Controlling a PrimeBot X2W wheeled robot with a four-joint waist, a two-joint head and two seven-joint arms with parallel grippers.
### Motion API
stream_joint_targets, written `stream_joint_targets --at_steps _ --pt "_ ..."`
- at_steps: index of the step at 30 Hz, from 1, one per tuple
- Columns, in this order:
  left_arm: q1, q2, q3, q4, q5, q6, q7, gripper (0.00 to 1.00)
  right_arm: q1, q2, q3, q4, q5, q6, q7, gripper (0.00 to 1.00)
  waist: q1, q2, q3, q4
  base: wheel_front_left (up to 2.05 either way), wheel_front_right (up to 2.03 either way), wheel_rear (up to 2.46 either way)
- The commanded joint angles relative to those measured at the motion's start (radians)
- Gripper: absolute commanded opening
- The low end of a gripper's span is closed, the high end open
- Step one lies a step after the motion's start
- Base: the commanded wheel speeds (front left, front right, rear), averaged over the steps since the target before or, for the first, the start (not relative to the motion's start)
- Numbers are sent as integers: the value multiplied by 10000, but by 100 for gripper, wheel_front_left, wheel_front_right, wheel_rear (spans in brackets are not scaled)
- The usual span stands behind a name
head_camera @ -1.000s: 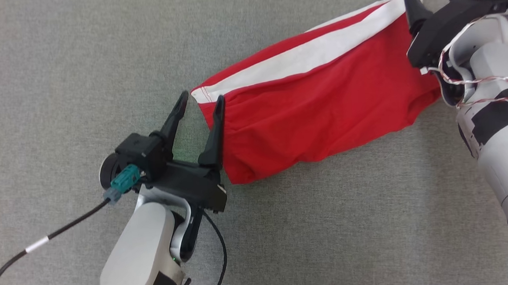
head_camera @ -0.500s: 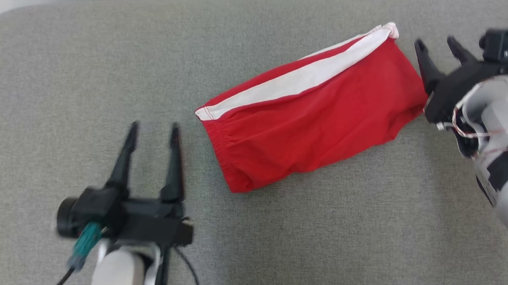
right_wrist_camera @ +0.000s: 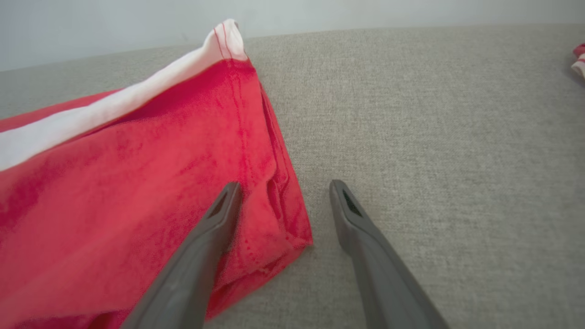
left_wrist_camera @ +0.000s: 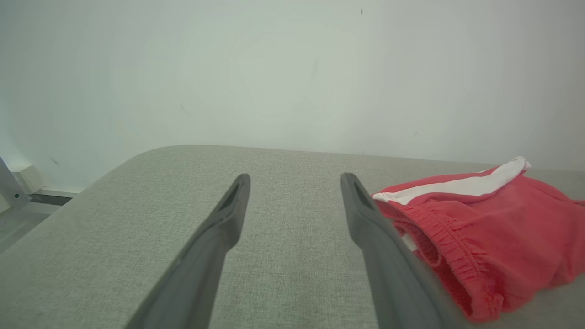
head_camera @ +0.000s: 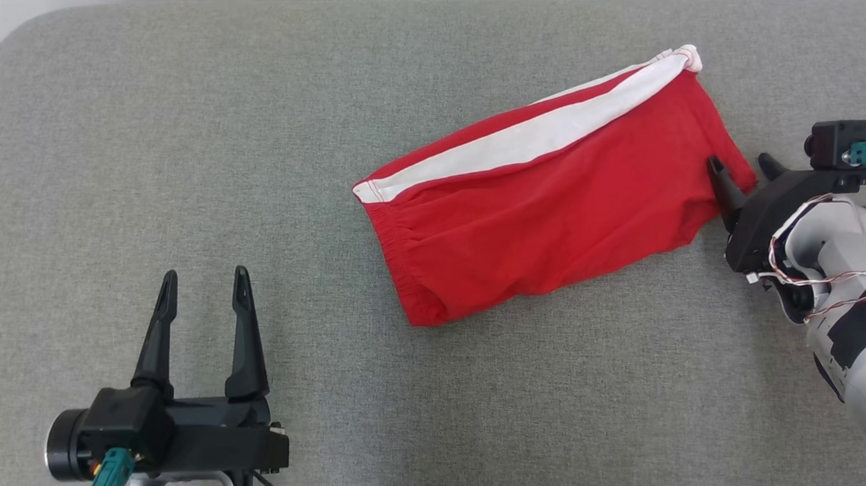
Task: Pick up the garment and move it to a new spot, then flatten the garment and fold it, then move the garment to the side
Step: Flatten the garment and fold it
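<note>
Red shorts (head_camera: 552, 204) w/ white side stripe (head_camera: 540, 132) lie folded on grey padded surface (head_camera: 204, 137), right of centre. L gripper (head_camera: 204, 278): jaws wide apart, empty, well clear on shorts' left. R gripper (head_camera: 740, 164): jaws wide apart, nothing held, tips at shorts' right edge, contact unclear.

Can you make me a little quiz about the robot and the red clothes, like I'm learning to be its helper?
1. True or false: the left gripper is holding the red garment.
2. What colour is the stripe along the garment's far edge? A blue, B white, C yellow.
3. Which gripper is closer to the garment?

Key: 1 false, its fingers are open and apart from the cloth. 2 B. 3 the right gripper, open at the garment's right end.
</note>
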Motion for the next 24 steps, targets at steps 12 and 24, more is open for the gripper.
stream_joint_targets --at_steps 12,24 --pt "690 -50 461 38 81 -15 -27 100 600 196 395 -635 722 -29 -127 0 1 0 -725 -529 0 0 0" --pt "1289 -53 873 1 241 -126 -27 100 3080 -814 529 -3527 2073 -29 -535 0 1 0 -1243 -1375 0 0 0"
